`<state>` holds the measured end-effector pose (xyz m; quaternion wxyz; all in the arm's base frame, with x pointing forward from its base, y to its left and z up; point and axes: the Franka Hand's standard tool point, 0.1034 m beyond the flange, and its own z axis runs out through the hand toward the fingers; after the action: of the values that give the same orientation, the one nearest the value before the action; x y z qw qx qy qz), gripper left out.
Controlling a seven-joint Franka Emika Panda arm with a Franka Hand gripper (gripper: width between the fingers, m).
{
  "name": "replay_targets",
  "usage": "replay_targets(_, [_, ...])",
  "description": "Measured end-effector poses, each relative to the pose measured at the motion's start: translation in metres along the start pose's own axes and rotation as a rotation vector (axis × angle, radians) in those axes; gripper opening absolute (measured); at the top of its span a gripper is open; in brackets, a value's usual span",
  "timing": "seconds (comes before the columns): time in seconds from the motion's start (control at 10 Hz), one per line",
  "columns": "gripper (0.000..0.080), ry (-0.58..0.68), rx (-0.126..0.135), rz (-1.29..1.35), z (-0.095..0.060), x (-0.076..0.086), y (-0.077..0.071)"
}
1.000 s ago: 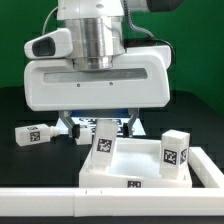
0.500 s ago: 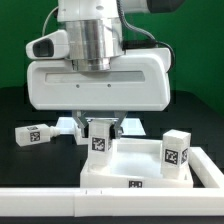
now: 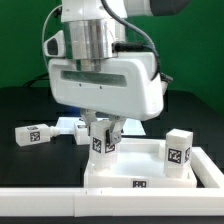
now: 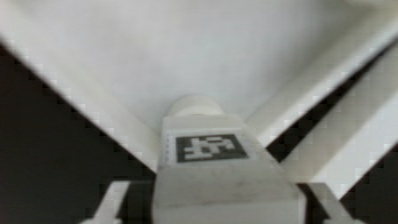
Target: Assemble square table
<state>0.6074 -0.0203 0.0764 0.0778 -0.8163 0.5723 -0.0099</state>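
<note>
**Item: leg fitting, square table**

- Tool (image 3: 101, 133): closed partway on the held leg (image 3: 101, 143), fingers pressed to two opposite sides, tag facing the exterior camera. Same grip in the wrist view, held leg (image 4: 210, 150) upright between the fingers (image 4: 125, 205).
- Table top (image 3: 110, 178): directly under the tool and running off to the exterior view's right, raised rim up, resting on the surface (image 3: 20, 110).
- Step in hand, as judged: held leg standing in the socket at the near left corner of the table top, being screwed in. Hard to tell how far the leg is screwed in; socket itself hidden under the leg.
- Next move, as judged: calls for letting go of the leg, leaving it upright in the socket, then gripping it again to turn it further.
- Upright leg (image 3: 178, 152): well to the exterior view's right of the tool, at the top's near right corner. No hindrance.
- Lying leg (image 3: 33, 135): on the surface, off to the exterior view's left of the tool.
- Rail (image 3: 60, 205): long, plain, nearer the exterior camera than the tool; clear of the turning.
- Main hazard: the rim beside the socket, likely to catch a tilted leg.
</note>
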Motion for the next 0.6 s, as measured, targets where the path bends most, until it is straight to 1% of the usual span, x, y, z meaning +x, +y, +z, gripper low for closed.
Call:
replay_targets(0.1, [0.0287,-0.018,0.047,0.203,0.0012,-0.001,-0.0054])
replay_targets(0.2, [0.0287,-0.029,0.063,0.297,0.0016,-0.0009,-0.0071])
replay_targets(0.3, [0.0287,-0.029,0.062,0.293,0.0016,-0.0012,-0.0071])
replay_targets(0.4, [0.0345,-0.029,0.062,0.292,0.0017,-0.0011,-0.007])
replay_targets(0.5, [0.0345,-0.023,0.056,0.23,0.0019,-0.0021,-0.0069])
replay_targets(0.6, [0.0525,-0.007,0.043,0.034,0.0019,-0.0048,-0.0083])
